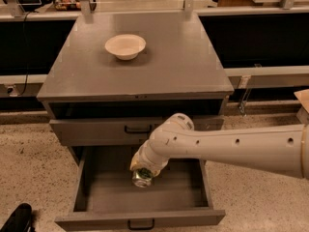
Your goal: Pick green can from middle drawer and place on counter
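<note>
Camera view: green can (142, 178) gripped in jaws, over middle drawer (186, 195).

My white arm stretches away to the right of my gripper (143, 173), wrist bent sharply down above it; the claw points downward, fingers clasped around the green can (141, 180).
</note>
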You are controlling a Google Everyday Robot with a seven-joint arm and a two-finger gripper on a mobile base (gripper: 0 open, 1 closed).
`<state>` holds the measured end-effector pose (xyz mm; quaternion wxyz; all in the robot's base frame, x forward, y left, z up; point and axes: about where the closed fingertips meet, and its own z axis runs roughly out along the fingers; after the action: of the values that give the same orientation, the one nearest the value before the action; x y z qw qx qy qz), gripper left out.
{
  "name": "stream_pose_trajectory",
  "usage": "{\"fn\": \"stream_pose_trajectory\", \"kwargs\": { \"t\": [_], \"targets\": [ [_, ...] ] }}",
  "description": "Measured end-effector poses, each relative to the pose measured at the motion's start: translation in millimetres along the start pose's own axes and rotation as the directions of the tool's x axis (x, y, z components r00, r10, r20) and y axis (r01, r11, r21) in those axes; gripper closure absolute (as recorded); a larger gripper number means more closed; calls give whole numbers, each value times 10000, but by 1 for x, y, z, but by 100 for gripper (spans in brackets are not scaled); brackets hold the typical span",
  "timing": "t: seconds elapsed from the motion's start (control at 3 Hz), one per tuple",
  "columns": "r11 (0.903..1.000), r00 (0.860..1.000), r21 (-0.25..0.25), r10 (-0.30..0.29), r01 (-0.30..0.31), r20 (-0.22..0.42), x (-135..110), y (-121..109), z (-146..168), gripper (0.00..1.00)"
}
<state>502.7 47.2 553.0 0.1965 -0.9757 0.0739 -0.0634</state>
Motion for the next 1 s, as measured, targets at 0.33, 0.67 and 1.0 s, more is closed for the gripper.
{"fn": "stream_pose_trajectory", "kwargs": {
  "t": [0.33, 0.67, 1.0],
  "targets": [
    [9939, 9927, -273, -1082, 1069, -526, 13, -33, -68, 76],
    [9796, 9785, -692, -1935, 1886, -719, 31, -68, -126, 60],
    [9629, 9629, -1075, -2567, 2474, -835, 48, -104, -176, 73]
  ]
}}
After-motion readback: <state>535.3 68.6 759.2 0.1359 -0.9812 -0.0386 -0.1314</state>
